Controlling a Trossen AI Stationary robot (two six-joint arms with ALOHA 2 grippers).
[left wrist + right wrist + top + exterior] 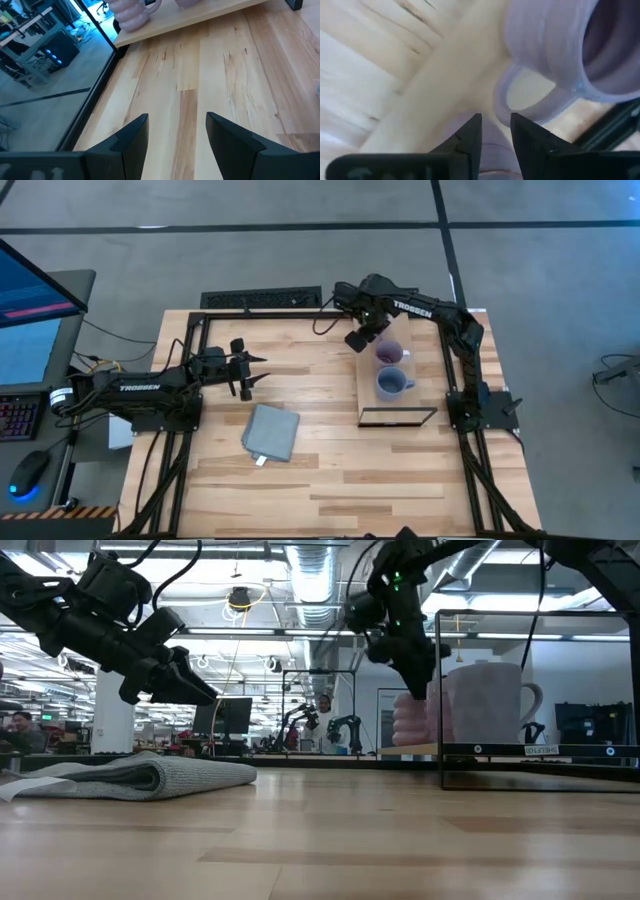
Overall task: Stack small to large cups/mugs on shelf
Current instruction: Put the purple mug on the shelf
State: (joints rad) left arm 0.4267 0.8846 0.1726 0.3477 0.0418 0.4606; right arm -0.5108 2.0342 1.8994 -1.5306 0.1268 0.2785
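Note:
The shelf (370, 395) stands on the table's right side. On it are a blue-grey mug (392, 383) near its near end, a lavender mug (390, 354) behind it, and a small ribbed lavender mug (410, 722) at the far end, base on the board. My right gripper (495, 132) points down over the small mug, fingers partly open, holding nothing. My left gripper (177, 130) hovers open over the table's left half, holding nothing. My right gripper comes at the small ribbed mug (492, 150) from above, fingers pointing down, with a part of the other lavender mug showing in the narrow gap between them. The fingers hide which part that is. The mug stands upright on the shelf's far end.
A folded grey cloth (271, 431) lies on the table between the arms, nearer the front. The shelf's black wire frame (398, 417) rises at its near end. Bare tabletop (330, 470) stretches in front of the cloth and shelf.

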